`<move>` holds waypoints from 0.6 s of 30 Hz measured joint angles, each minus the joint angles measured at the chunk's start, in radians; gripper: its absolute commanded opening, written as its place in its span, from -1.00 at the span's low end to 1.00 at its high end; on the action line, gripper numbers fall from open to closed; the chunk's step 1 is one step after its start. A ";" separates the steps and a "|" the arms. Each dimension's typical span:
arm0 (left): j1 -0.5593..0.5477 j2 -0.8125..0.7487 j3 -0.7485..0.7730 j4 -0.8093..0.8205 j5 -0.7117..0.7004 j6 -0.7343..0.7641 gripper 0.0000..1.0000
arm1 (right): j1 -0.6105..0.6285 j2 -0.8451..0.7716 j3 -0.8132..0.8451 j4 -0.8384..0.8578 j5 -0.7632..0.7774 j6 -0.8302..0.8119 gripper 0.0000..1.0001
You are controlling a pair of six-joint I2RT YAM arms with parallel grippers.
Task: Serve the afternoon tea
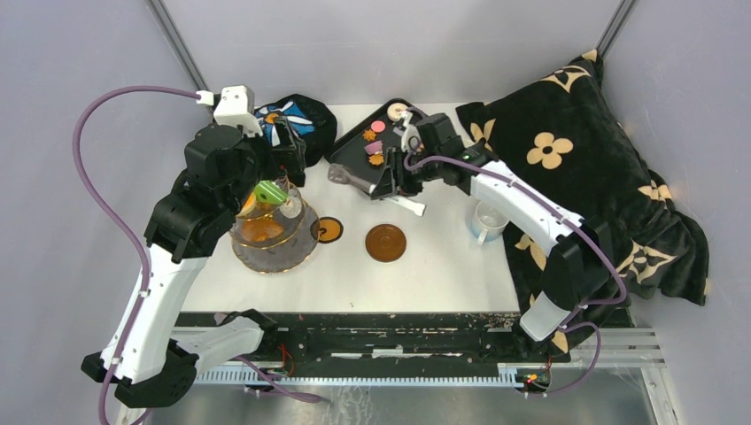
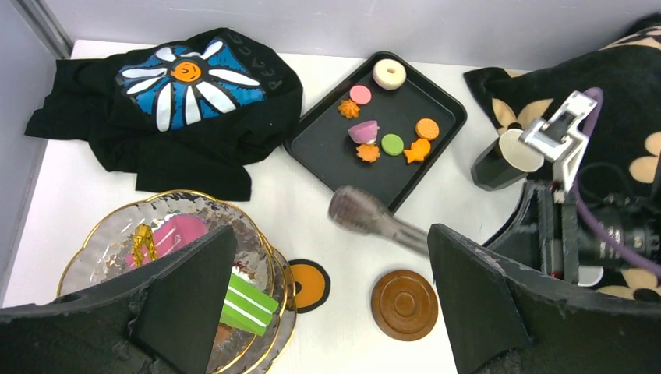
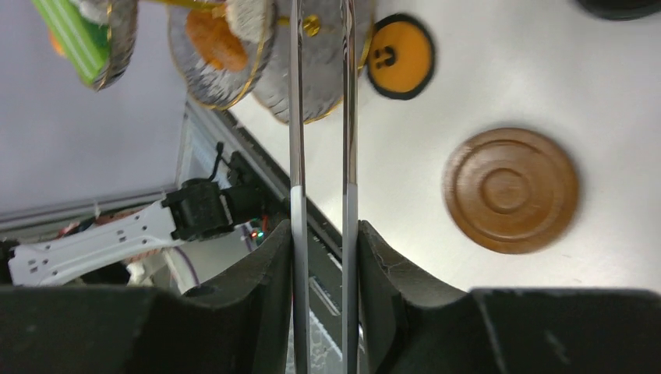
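- Steel tongs (image 3: pixel 296 117) look like the tool for the step in hand, which I judge to be fetching another sweet. To do it well, keep the blades level, straddle a single piece, and squeeze gently so it does not pop out.
- Right end effector (image 3: pixel 323 234): partly closed, its fingers pinching the two tong blades near the handle. The tong tips run off the top of the right wrist frame, so I cannot tell whether they carry anything.
- Left end effector (image 2: pixel 327 312): spread wide, holding and touching nothing.
- Toy pastries (image 2: pixel 392 144) lie in the black tray (image 2: pixel 323 148), upper centre of the left wrist frame.
- Glass stand (image 1: pixel 292 252) sits left of centre, already bearing some pieces.
- Brown saucer (image 3: pixel 510 191) rests on the worktop, with the white mug (image 1: pixel 485 223) to its right.
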 measured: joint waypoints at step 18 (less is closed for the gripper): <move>-0.004 0.108 -0.015 -0.017 0.327 0.001 0.98 | -0.116 0.100 0.183 -0.299 0.478 -0.308 -0.17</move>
